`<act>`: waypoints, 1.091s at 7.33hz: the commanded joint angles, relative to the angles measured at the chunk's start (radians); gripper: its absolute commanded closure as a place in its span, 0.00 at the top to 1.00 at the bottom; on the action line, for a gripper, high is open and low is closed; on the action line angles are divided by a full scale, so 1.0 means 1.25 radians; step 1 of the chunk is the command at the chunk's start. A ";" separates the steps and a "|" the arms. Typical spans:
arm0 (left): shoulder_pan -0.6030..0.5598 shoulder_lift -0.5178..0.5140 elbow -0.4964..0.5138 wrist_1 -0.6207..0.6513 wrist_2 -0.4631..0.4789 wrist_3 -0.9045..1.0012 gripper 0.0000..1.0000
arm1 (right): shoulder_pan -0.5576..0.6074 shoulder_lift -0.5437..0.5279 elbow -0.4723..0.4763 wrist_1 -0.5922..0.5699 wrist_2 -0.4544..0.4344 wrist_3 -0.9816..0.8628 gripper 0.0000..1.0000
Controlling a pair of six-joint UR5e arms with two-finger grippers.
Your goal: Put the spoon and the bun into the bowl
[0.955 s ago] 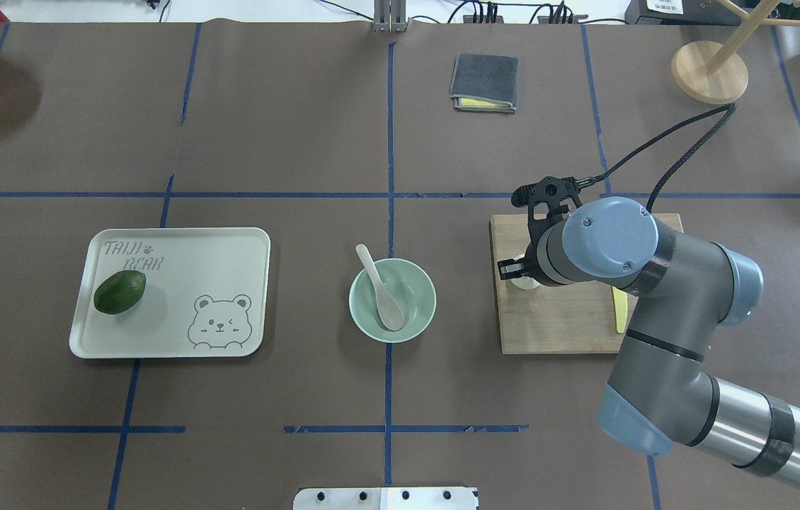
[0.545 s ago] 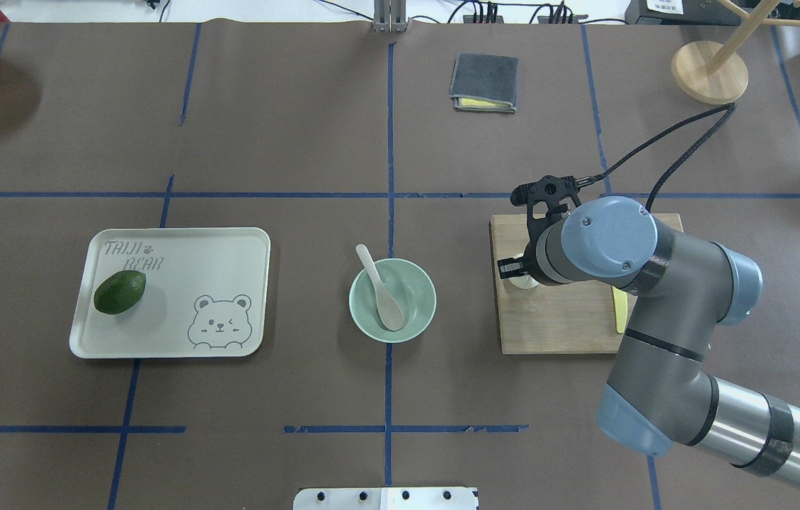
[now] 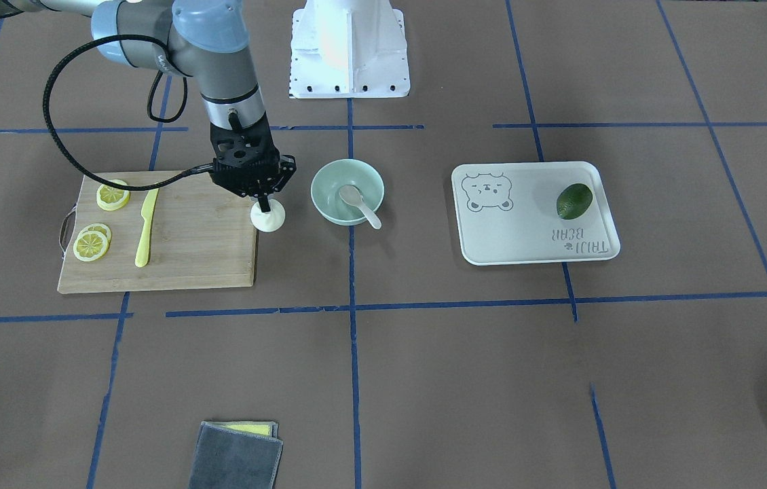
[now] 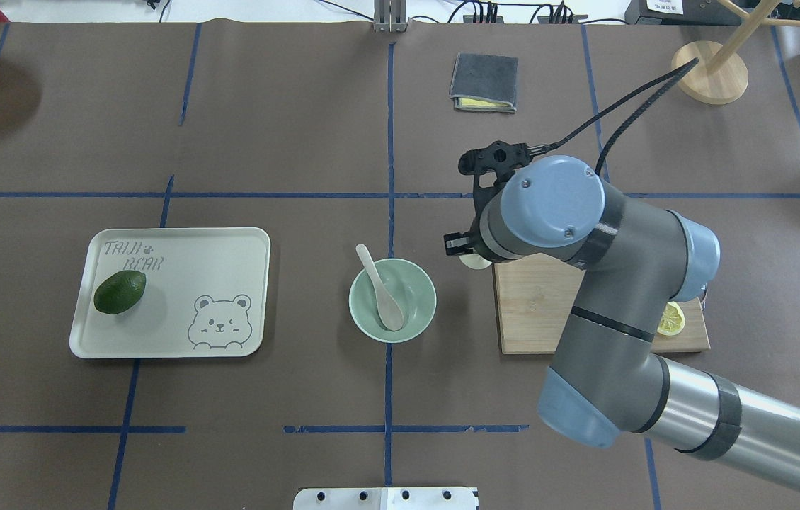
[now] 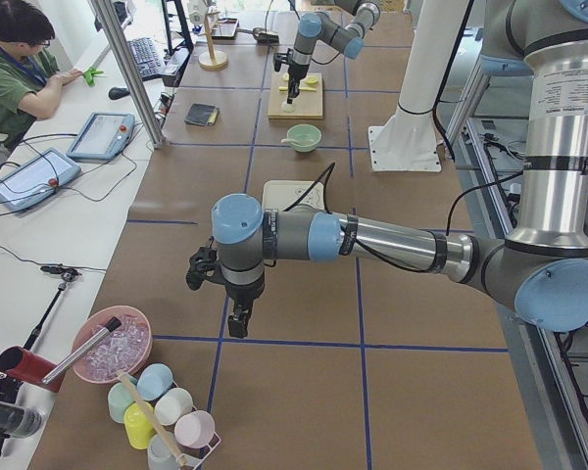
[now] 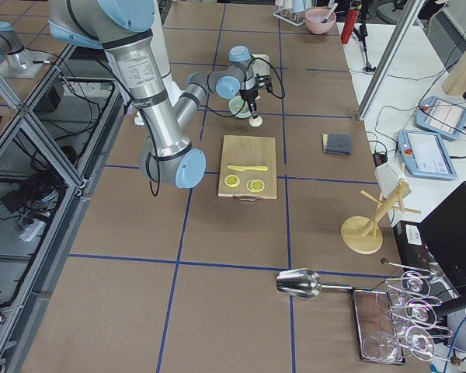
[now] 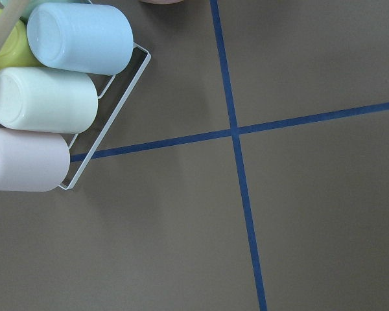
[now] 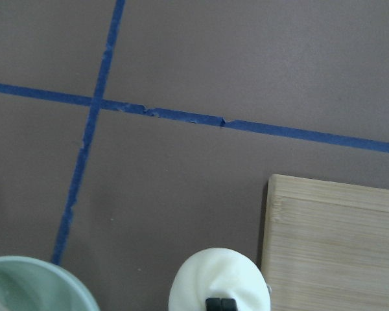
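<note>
1. Nearest the right wrist camera is the bun [image 8: 214,278]. The right pincer [image 3: 263,204] is clenched on its peak, where the dark fingertips [image 8: 220,303] meet. The bun is white, smooth and dome-shaped, with soft folds swirling up to the top. It looks yielding, so I judge that a hard squeeze would dent it.
2. Just beside the bun is the corner of the cutting board [image 8: 337,240]. The bun hangs off the board's edge on the bowl's side, over the bare worktop [image 3: 424,353]. It appears lifted rather than resting.
3. A little further on stands the bowl [image 3: 321,197], pale mint green, plain and upright. The bun is near its rim but not yet above it.
4. The spoon [image 3: 356,201] already lies inside the bowl. Its scoop is down in the bottom and its short handle leans on the rim and pokes out past it. That half of the task looks done.
5. What is left, as I judge it, is to carry the bun across the small gap, bring it over the bowl's open side beside the spoon, and let it go.
6. Farthest off is the left pincer [image 5: 233,323], at the worktop's far end by a rack of cups [image 7: 52,97]. Only the side view shows it, so I cannot tell whether it is parted or closed.
</note>
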 commanded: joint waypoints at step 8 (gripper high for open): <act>0.000 -0.008 0.003 0.000 -0.001 -0.001 1.00 | -0.029 0.107 -0.004 -0.046 -0.011 0.066 1.00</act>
